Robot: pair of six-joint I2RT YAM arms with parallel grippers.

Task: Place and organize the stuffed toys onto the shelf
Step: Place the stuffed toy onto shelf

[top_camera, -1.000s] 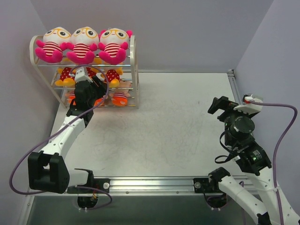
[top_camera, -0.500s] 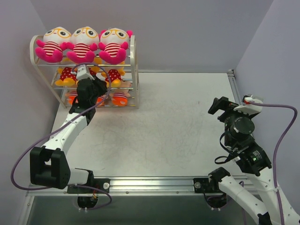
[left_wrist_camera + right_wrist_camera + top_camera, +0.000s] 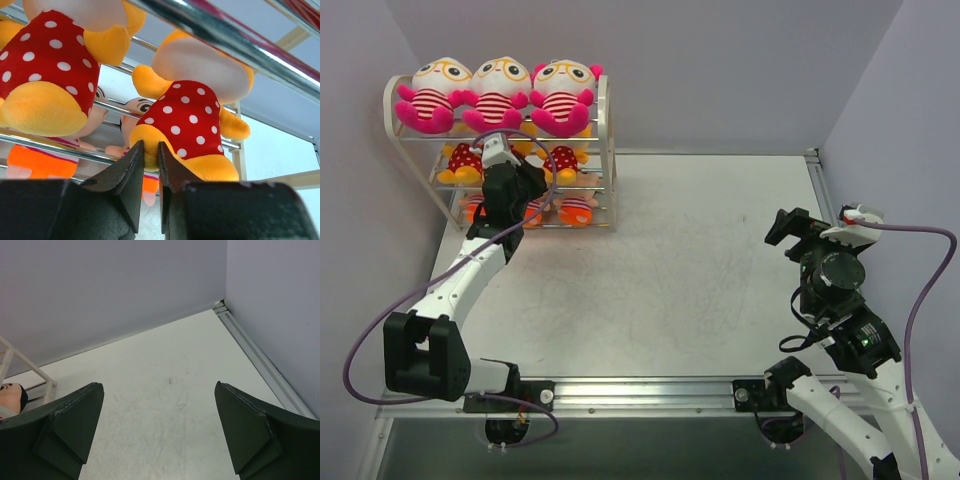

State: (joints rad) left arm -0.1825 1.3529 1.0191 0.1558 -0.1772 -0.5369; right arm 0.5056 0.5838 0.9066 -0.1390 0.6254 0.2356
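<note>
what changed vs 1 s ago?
Left arm pushed farther toward the shelf, middle tier; left end effector narrowed at the foot of a yellow toy in a red dotted dress, grip unconfirmed. Right end effector open, unmoved; other toys in place.

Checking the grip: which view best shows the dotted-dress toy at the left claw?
Left wrist: the dotted-dress toy shows close up, its foot between the left claw tips. Top external shows most of it, just right of the arm; right wrist misses it.
</note>
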